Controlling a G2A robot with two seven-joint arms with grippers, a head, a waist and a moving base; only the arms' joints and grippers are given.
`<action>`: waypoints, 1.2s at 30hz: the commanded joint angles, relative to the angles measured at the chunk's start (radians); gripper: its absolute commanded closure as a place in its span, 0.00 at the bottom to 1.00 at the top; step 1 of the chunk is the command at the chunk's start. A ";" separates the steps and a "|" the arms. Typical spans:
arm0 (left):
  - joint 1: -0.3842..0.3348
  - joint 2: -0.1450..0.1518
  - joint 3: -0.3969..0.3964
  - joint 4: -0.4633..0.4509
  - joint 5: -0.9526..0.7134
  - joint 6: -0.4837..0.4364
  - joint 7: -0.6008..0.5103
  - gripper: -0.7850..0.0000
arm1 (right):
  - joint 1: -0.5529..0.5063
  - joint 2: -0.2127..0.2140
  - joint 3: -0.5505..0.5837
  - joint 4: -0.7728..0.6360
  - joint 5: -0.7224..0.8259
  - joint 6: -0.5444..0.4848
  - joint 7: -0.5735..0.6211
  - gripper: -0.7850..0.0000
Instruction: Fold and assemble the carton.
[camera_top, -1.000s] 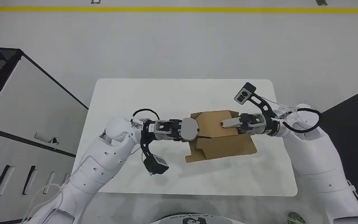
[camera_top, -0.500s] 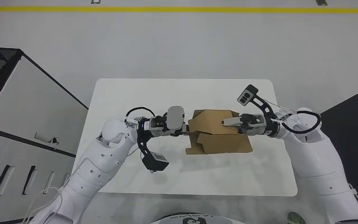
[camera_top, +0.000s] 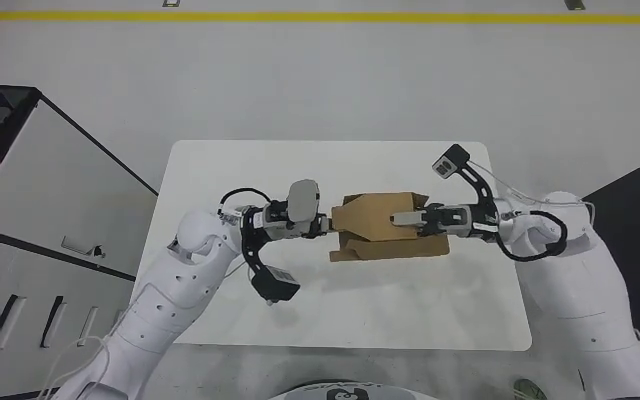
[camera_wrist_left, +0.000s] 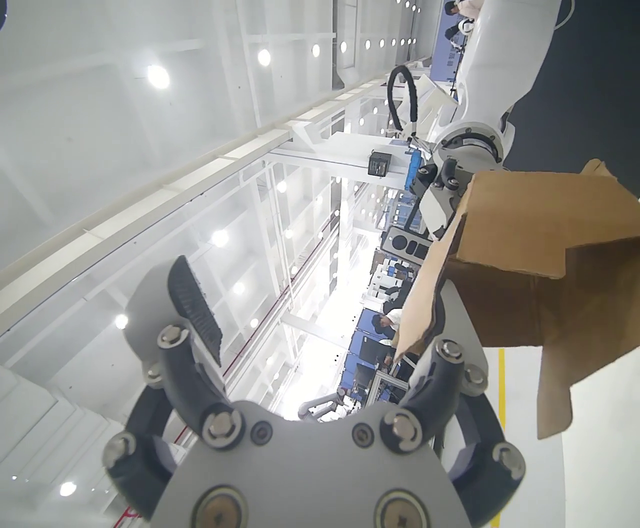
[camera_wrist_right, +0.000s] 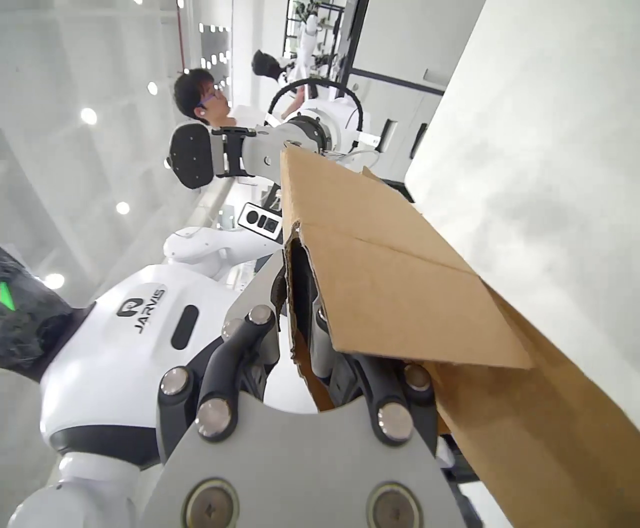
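Flap-folding step: carton at ctr of table, right gripper clamped on its wall panel, left gripper spread open w/ one finger at end flap; next, probably press flap inward against right-side hold.

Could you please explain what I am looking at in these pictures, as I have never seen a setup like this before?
This is a two-armed robot working at a white table. The wide picture comes from a camera above its arms, looking down. The other two come from cameras on its wrists, each looking along that arm's own hand. Between the arms is a brown cardboard carton, partly folded, with some flaps hanging loose. The right hand is pinched shut on the edge of one carton wall. The left hand is open wide, with a loose flap resting along one side of it.
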 joint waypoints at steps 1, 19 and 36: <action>0.000 0.002 -0.006 -0.002 0.000 -0.011 0.001 0.00 | -0.004 0.002 0.011 -0.008 -0.015 -0.027 -0.007 1.00; 0.015 0.010 -0.030 -0.043 0.030 -0.065 -0.037 0.00 | -0.028 0.007 0.051 -0.053 -0.068 -0.155 -0.047 1.00; 0.039 0.035 -0.088 -0.077 0.174 -0.133 -0.016 1.00 | -0.028 0.014 0.086 -0.036 -0.021 -0.179 -0.011 1.00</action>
